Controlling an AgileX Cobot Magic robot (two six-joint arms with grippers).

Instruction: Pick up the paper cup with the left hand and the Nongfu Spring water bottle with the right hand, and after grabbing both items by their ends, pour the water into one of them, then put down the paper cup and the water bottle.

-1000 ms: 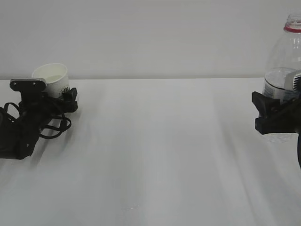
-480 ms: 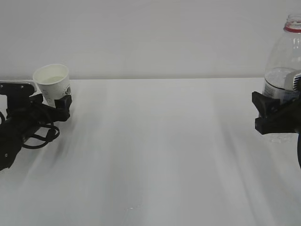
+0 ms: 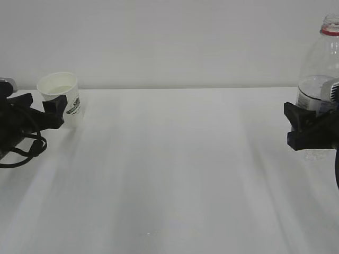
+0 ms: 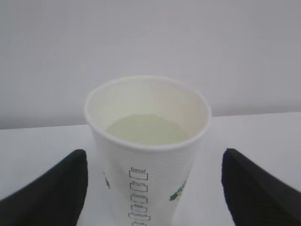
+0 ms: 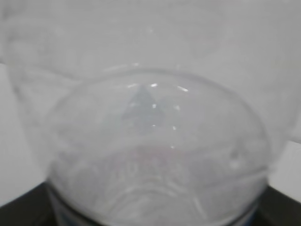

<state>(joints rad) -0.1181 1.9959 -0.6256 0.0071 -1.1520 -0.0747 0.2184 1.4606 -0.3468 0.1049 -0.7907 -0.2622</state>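
The paper cup (image 3: pixel 59 99) stands upright at the table's far left, white with green print. Clear water (image 4: pixel 146 129) fills it partway. My left gripper (image 3: pixel 42 106) is open. In the left wrist view the cup (image 4: pixel 148 160) stands between the two black fingertips (image 4: pixel 70 183), with a gap on each side. At the right edge my right gripper (image 3: pixel 310 127) is shut on the lower part of the Nongfu Spring water bottle (image 3: pixel 320 63), which is upright, uncapped, with a red neck ring. The clear bottle (image 5: pixel 150 141) fills the right wrist view; I cannot tell whether its base rests on the table.
The white table (image 3: pixel 175 169) stretches between the two arms, with a plain pale wall behind it. Black cables (image 3: pixel 21 148) trail from the left arm at the left edge.
The left arm has moved to the left and up, but the cup still stands between its open fingertips. The right gripper and the bottle have not moved.
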